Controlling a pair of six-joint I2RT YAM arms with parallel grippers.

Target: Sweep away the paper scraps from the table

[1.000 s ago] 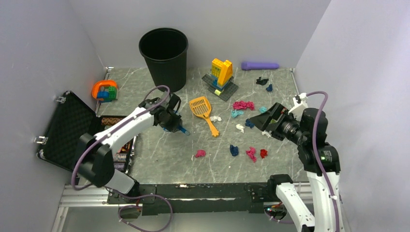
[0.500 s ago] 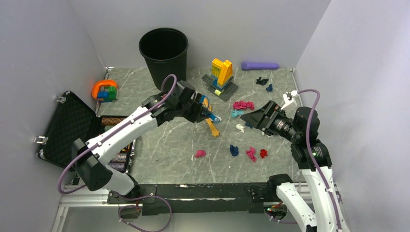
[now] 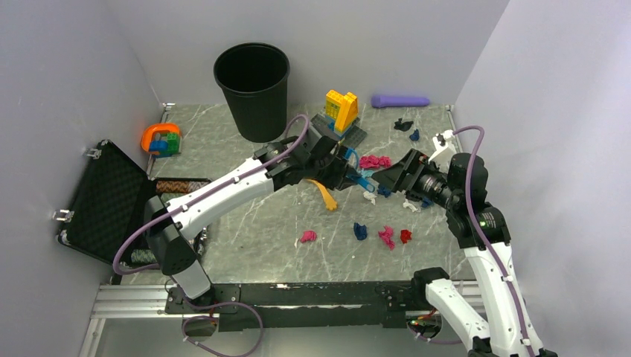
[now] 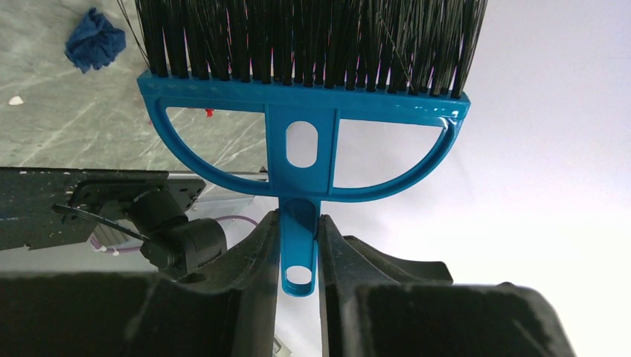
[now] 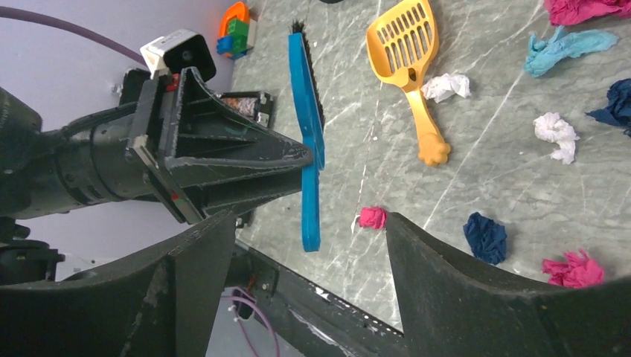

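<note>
Blue plastic marks the brush (image 3: 362,181) at the centre of the overhead view, clamped in the left claw (image 3: 348,171) and held out towards the right claw (image 3: 387,177), which faces it from the right. Paper scraps (image 3: 387,236) lie scattered over the middle and right of the desk (image 3: 253,238). An orange scoop (image 3: 325,195) lies partly under the left arm.

Seen from the left wrist, the fingers press together on the brush's thin handle tab, bristles running off the top edge. One dark blue scrap sits at upper left.

Seen from the right wrist, the right claw's fingers stand wide apart along the bottom, with the brush hanging edge-on just beyond them. This looks like a hand-over. To do it well, the right claw should advance until the handle sits deep between its fingers, then close squarely on the flat faces before the left claw lets go.
</note>
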